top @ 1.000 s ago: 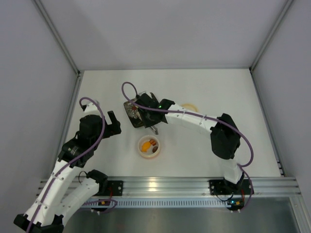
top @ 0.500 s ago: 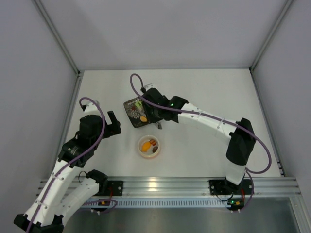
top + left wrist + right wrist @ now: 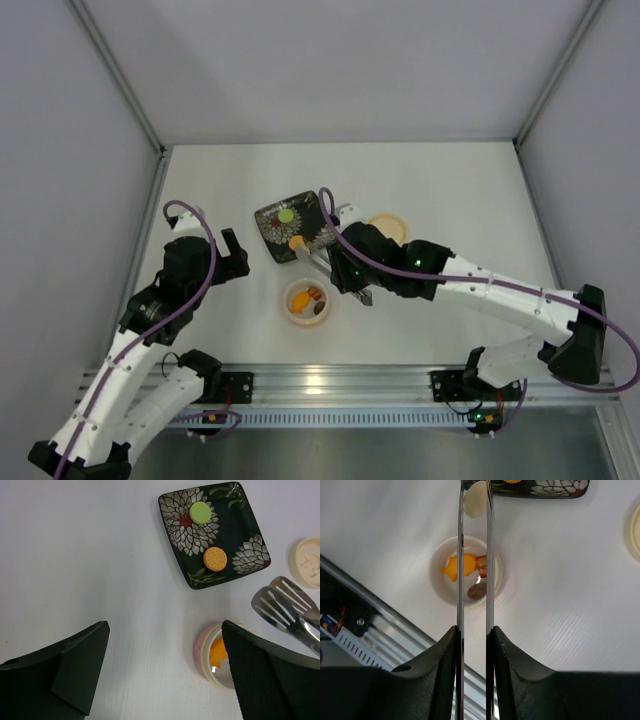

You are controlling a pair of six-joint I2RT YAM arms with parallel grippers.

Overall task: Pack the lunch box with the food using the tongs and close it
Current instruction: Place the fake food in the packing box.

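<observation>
Right fingers (image 3: 440, 680) pinch the tongs (image 3: 459, 555), whose far tips clamp a white piece (image 3: 474, 500) just beyond the lunch box (image 3: 436, 582) ahead of them. This looks like the carrying step; next, I judge, centre it over the box and ease off. Left fingers (image 3: 70, 670) are spread, empty.

No legible writing in any view.
The cream lid (image 3: 311, 562), on the counter (image 3: 75, 555) just off to the side of the right claw (image 3: 473, 630), bears a pink mark too blurred to read; the plate (image 3: 232, 527) ahead shows only flowers.
</observation>
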